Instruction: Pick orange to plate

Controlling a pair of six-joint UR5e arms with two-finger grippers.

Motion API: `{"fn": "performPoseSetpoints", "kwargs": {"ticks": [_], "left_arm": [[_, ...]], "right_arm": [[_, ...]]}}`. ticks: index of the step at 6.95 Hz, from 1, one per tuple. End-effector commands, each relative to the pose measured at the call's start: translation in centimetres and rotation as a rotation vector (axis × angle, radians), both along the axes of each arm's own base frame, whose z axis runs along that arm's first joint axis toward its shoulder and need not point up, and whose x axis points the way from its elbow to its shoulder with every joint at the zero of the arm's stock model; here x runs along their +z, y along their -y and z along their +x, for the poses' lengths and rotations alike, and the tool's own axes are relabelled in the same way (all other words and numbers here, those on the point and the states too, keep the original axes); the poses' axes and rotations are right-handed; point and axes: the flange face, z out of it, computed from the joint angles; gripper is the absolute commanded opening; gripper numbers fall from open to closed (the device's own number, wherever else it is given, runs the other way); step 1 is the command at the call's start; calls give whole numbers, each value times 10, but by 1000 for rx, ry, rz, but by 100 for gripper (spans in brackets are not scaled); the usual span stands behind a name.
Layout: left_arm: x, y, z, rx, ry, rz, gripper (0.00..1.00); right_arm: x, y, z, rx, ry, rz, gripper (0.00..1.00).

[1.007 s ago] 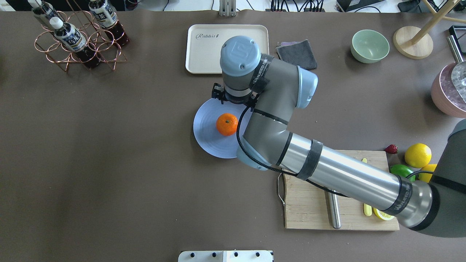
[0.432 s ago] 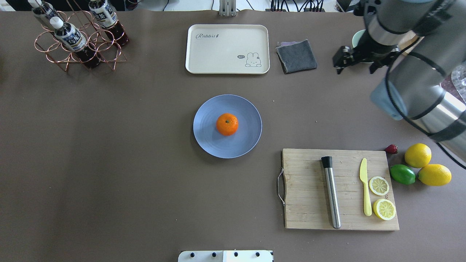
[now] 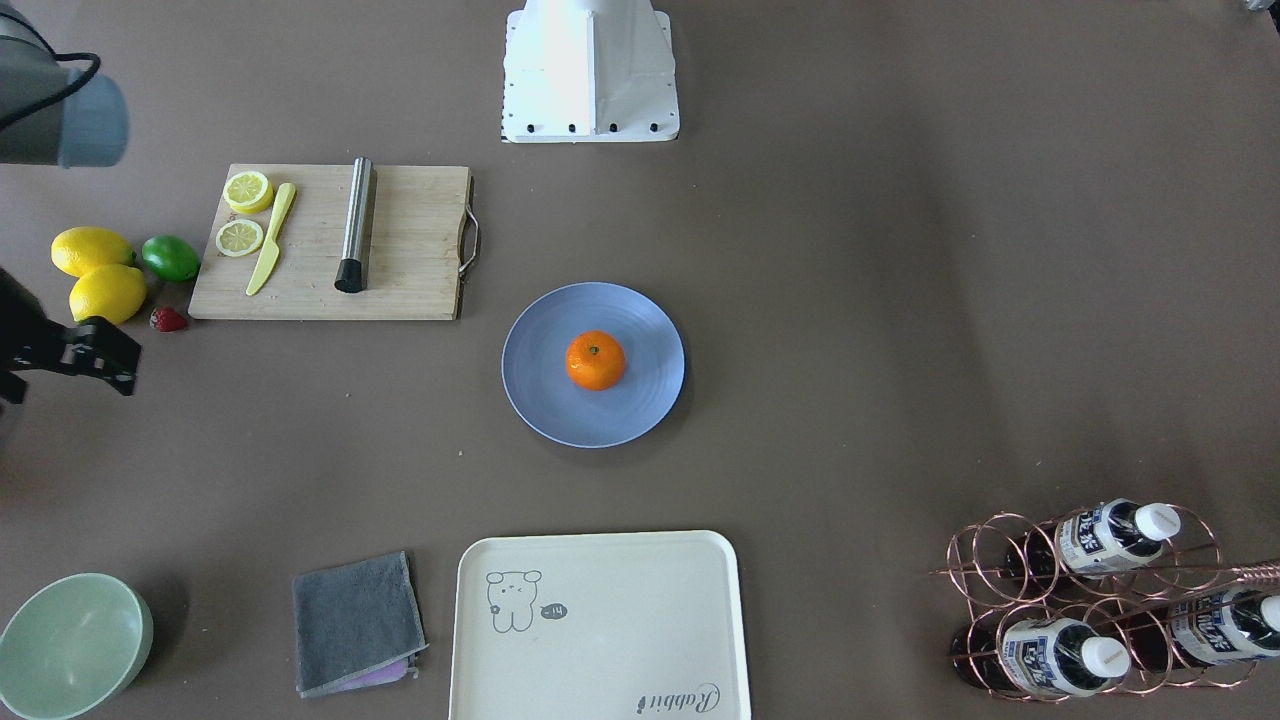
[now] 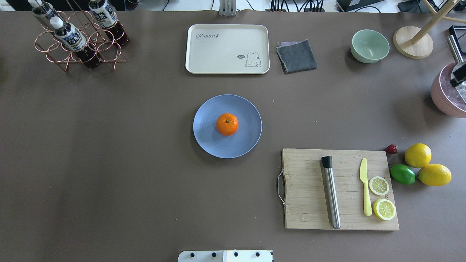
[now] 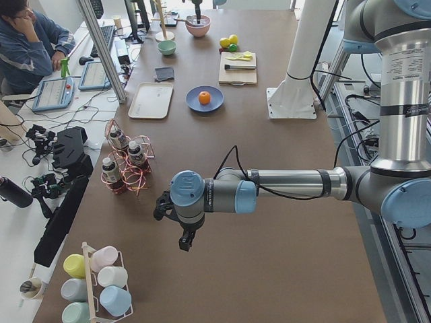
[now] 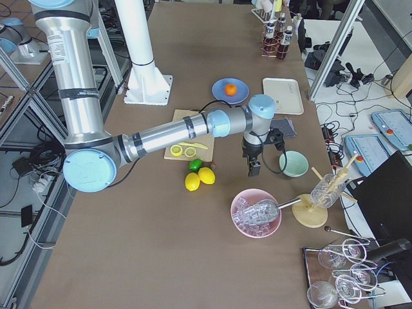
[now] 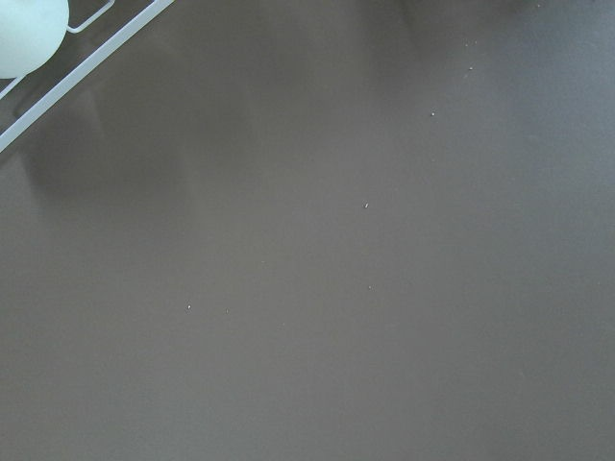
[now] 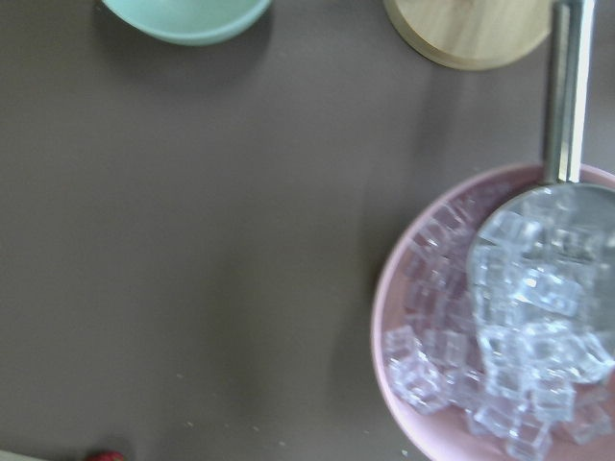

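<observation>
The orange (image 4: 227,124) sits near the middle of the light-blue plate (image 4: 212,143), at the table's centre; it shows again as the orange (image 3: 595,360) on the plate (image 3: 555,410). Nothing touches it. My right gripper (image 6: 252,163) hangs far off at the table's right end, between the green bowl and the pink ice bowl. One of its fingers (image 3: 105,358) stands well out from the body, so it is open and holds nothing. My left gripper (image 5: 183,237) hovers over bare table at the left end, seen only from the side; I cannot tell its state.
A cream tray (image 4: 227,49), grey cloth (image 4: 296,55) and green bowl (image 4: 370,46) line the far side. A pink bowl of ice (image 4: 446,98) is at the right edge. The cutting board (image 4: 309,203) carries a muddler, a knife and lemon slices, with lemons (image 4: 418,155) and a lime (image 4: 402,174) beside it. A bottle rack (image 4: 78,40) stands far left.
The right arm has swung away from above the plate to the table's right end, almost out of the overhead view. The orange stays still on the plate.
</observation>
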Motion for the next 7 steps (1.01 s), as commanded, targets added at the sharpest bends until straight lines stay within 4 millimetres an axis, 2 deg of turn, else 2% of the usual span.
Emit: {"fn": "performPoseSetpoints", "kwargs": {"ticks": [1,2,3,7], "left_arm": [[-1,0,0,0,-2,-1,99],[-1,0,0,0,0,-1,99],[-2,0,0,0,0,2,99],[3,-3,-2,-6,6,-8,99]], "right_arm": [[79,-47,78,12,17,-46,100],[98,-65,98,56,12,-86,100],[117,-80,104,74,8,-130,100],[119,-82,107,82,11,-136,100]]}}
